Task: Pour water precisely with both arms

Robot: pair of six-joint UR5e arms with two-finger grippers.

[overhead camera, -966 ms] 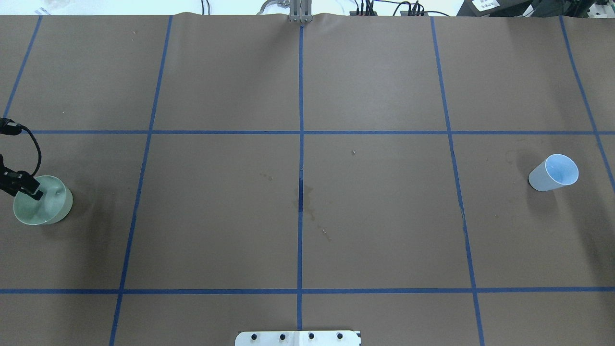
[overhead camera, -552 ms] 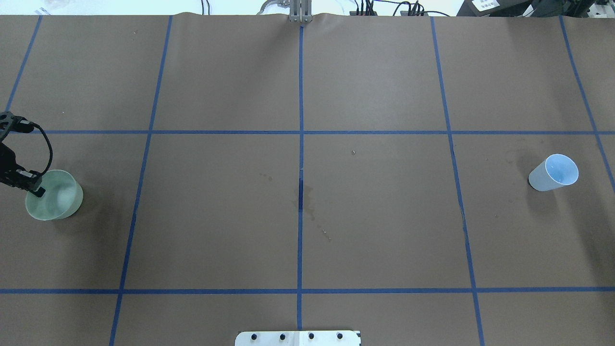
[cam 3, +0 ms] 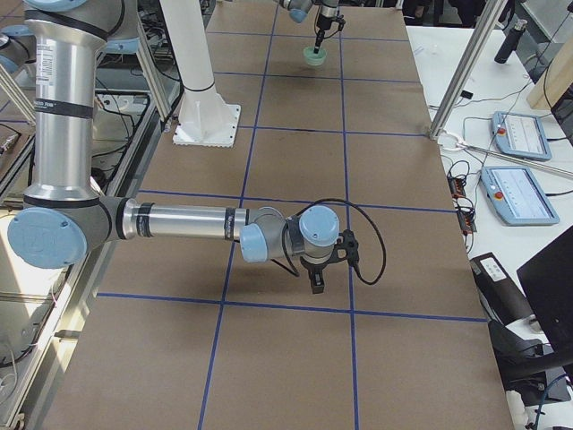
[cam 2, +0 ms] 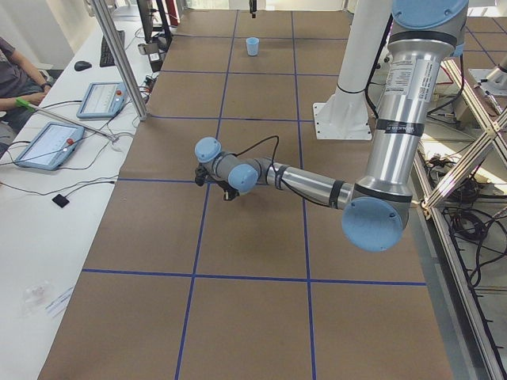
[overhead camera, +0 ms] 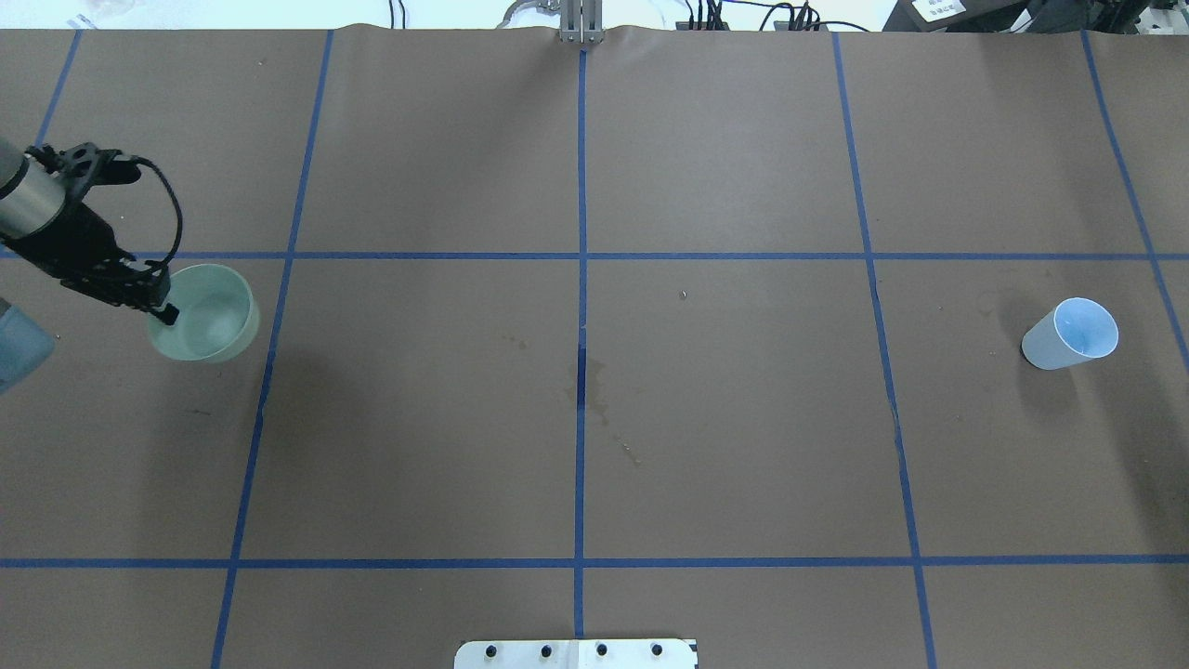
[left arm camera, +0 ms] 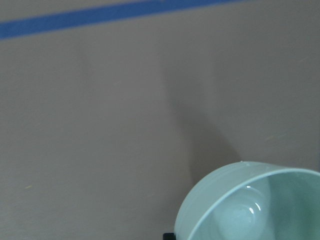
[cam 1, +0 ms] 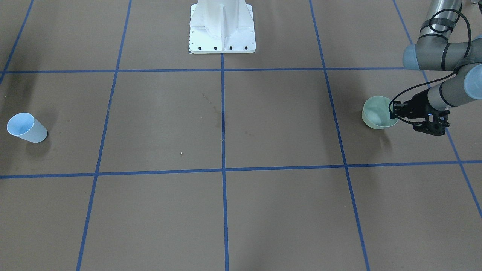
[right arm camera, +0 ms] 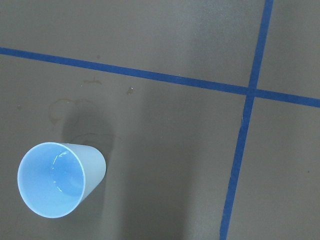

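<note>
A pale green cup [overhead camera: 212, 321] hangs just above the brown table at its left side, and my left gripper [overhead camera: 160, 307] is shut on its near rim. From across the table, the same green cup [cam 1: 376, 112] and left gripper [cam 1: 396, 111] show at the right. In the left wrist view, whitish glints lie in the green cup [left arm camera: 240, 210], perhaps the water. A light-blue cup [overhead camera: 1070, 334] stands alone at the far right and shows in the right wrist view [right arm camera: 59, 184]. My right gripper [cam 3: 315, 283] shows only from the side, so I cannot tell its state.
Blue tape lines divide the brown table into squares. The white pedestal base [cam 1: 222, 32] sits at the robot's edge. Faint dried stains [overhead camera: 594, 395] mark the centre. Tablets [cam 2: 47, 144], cables and a person's arm [cam 2: 20, 79] lie beyond the table's far edge.
My left gripper has carried the green cup away from the robot and towards the table's middle, further into the overhead view. The blue cup has not moved.
</note>
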